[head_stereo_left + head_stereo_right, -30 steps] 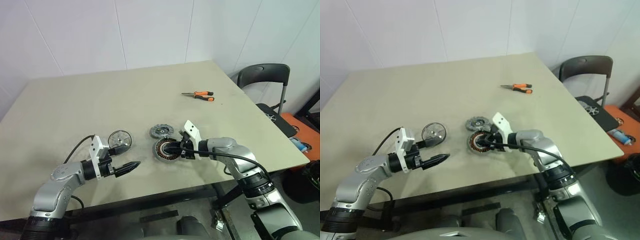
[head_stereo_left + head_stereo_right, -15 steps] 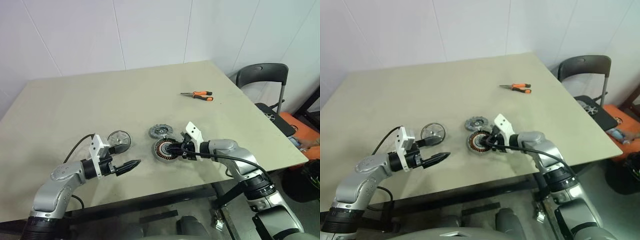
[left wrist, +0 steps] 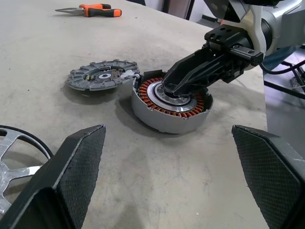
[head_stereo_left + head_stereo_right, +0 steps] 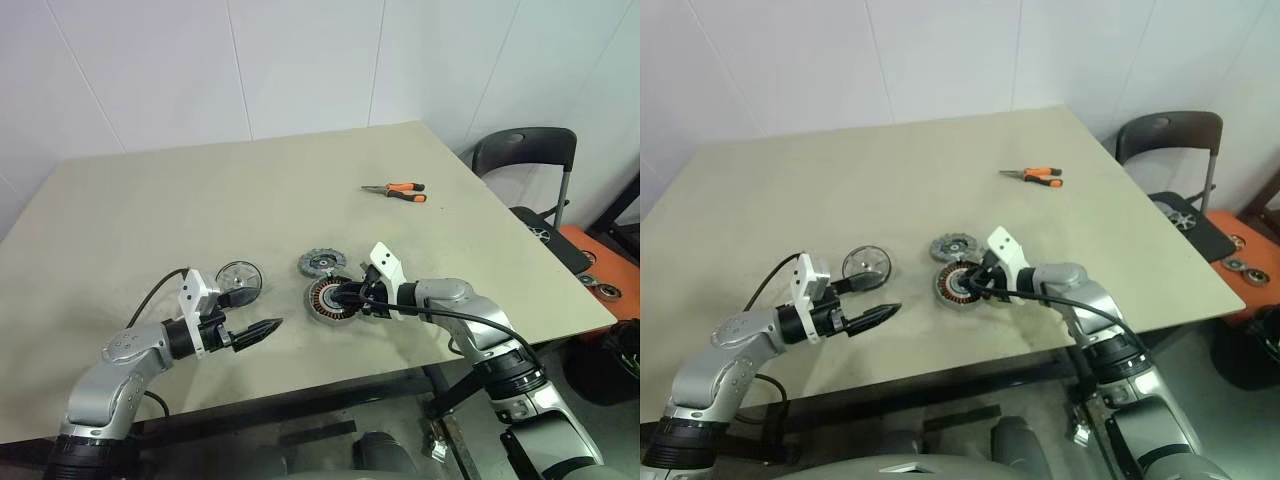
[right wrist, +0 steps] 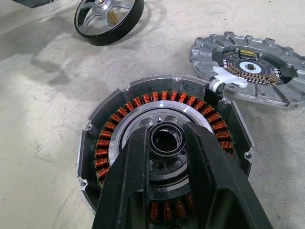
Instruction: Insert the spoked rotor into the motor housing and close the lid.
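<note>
Task barely begun: rotor still out, lid still off, housing open on the table.
Head views: right gripper (image 4: 345,296) has its tips over the motor housing (image 4: 330,298); lid (image 4: 320,263) lies just beyond it, spoked rotor (image 4: 239,278) beside the left gripper (image 4: 262,331), which holds nothing. Left wrist view: left fingers (image 3: 78,157) are spread wide and released, rotor rim at one finger, housing well ahead. Right wrist view: right fingers (image 5: 136,164) are clenched on a small ring at the housing's centre hub; windings and the lid's inner face read clearly here.
</note>
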Available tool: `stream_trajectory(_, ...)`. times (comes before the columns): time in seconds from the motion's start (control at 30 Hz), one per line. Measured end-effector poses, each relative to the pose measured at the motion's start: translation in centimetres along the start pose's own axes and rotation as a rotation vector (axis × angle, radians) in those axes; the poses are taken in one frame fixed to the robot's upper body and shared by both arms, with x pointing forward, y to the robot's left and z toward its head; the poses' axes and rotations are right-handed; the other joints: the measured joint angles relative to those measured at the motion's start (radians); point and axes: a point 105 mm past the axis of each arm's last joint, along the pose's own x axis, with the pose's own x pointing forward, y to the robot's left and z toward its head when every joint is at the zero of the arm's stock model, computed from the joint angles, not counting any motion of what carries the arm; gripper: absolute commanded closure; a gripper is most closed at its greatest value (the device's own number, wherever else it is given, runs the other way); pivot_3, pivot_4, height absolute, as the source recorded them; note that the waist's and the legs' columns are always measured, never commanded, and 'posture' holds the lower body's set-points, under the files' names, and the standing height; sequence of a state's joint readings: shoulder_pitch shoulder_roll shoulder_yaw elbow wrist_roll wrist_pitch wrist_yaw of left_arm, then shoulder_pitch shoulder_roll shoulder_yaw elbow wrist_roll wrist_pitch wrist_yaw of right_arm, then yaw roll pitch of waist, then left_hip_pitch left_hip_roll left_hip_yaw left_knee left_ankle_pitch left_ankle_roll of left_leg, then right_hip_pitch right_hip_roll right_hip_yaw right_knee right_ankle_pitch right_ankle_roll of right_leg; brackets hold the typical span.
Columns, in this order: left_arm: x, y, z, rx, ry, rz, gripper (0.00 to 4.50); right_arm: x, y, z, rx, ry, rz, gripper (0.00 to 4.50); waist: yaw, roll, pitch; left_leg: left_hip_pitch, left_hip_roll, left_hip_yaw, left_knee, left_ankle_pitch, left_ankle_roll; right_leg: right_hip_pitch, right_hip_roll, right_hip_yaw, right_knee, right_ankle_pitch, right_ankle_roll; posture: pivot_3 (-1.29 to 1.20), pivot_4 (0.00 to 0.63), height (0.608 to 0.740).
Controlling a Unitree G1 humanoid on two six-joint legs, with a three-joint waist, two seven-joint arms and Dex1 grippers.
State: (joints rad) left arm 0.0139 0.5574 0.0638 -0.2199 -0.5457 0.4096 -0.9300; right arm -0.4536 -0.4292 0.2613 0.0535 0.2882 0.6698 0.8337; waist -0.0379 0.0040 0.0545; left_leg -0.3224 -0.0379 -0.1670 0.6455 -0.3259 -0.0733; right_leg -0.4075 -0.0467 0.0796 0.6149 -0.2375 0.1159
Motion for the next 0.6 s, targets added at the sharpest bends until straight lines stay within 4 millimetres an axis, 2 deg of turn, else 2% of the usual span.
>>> stream_trajectory(0.2,-0.01,0.0,-0.17,-0.008,-0.001,0.008,0.0,0.06,0.17,-0.05,-0.004,0.005,0.012,3.75,0.0,0.0,0.0,0.0,0.0,0.0,0.0,0.0,0.0,0.0,0.0,0.0,0.0,0.0,0.0,0.0,0.0,0.74)
stream_trajectory(0.4,0.02,0.02,-0.18,-0.009,-0.003,0.012,0.0,0.19,0.57,0.0,-0.018,0.006,0.035,1.84,0.0,0.0,0.0,0.001,0.0,0.0,0.0,0.0,0.0,0.001,0.0,0.0,0.0,0.0,0.0,0.0,0.0,0.74)
stream_trajectory(0.6,0.02,0.06,-0.21,-0.011,-0.003,0.017,0.0,0.3,0.3,0.04,-0.035,0.012,0.009,1.84,0.001,-0.001,-0.001,0.001,0.0,0.0,0.001,0.0,0.0,0.001,0.0,0.0,0.001,0.0,0.0,0.0,0.0,0.74)
